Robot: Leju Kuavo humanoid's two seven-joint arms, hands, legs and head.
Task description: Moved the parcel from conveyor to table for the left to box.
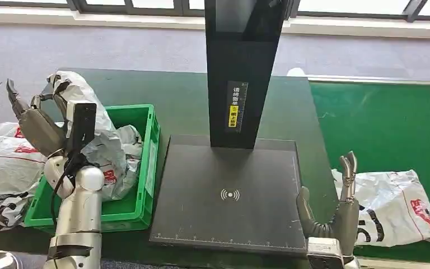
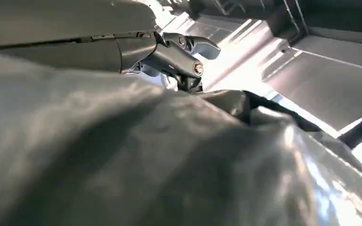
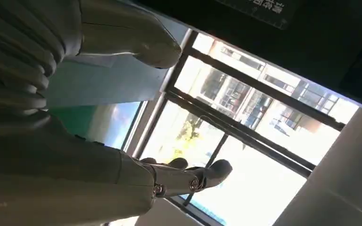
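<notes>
The left hand (image 1: 39, 126) is raised over the green crate (image 1: 145, 168) at the left of the dark green counter (image 1: 185, 101), its fingers (image 1: 12, 92) spread open beside a crumpled grey parcel (image 1: 92, 134) that reaches from the hand down into the crate. In the left wrist view the parcel's (image 2: 169, 165) wrinkled plastic sits right against the hand (image 2: 122, 47), with one dark finger (image 2: 188, 52) reaching over its top edge. A second parcel, the bag (image 1: 3, 168), white with red print, lies outside the crate against its left wall. A black scanner plate (image 1: 229, 196) with a white wireless mark lies just right of the crate, and a black post (image 1: 241, 73) with a yellow label stands at its far edge. The right hand (image 1: 330, 216) is upright at the plate's near right corner, holding nothing, its fingers (image 1: 348, 171) straight and the thumb set apart from them; the right wrist view shows the hand (image 3: 52, 141) with thumb and fingers (image 3: 198, 174) spread against bright windows (image 3: 245, 117). Just right of that hand a white pouch (image 1: 397, 204) with red and black print lies flat on the green conveyor (image 1: 392, 123); whether the hand touches it cannot be told.
</notes>
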